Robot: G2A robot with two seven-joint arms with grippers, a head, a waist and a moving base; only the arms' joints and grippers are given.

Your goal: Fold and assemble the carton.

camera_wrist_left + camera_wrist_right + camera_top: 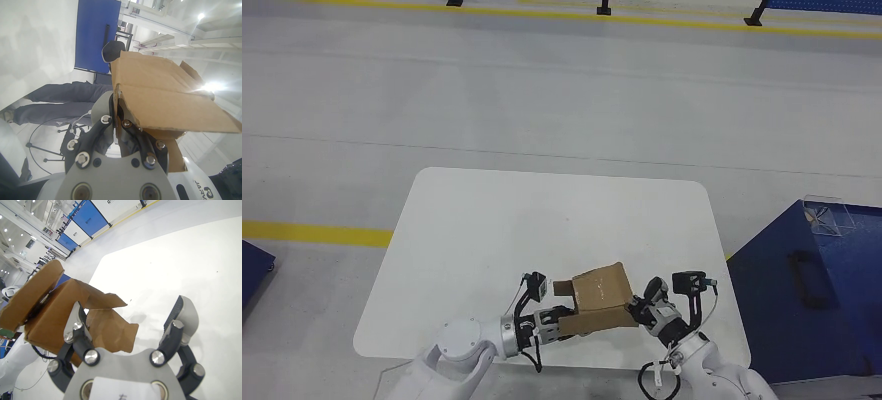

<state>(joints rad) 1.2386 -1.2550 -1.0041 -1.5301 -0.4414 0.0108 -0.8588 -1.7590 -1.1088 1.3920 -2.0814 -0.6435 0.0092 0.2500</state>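
Left gripper (116, 103) is clamping a panel edge of the brown corrugated cardboard carton (160, 85), steadying it aloft so the wide-open, empty right gripper (129, 303) is getting access to the flaps.

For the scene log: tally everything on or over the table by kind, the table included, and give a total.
carton: 1
grippers: 2 (left gripper shut on the carton, right gripper open)
table: 1
Total: 4
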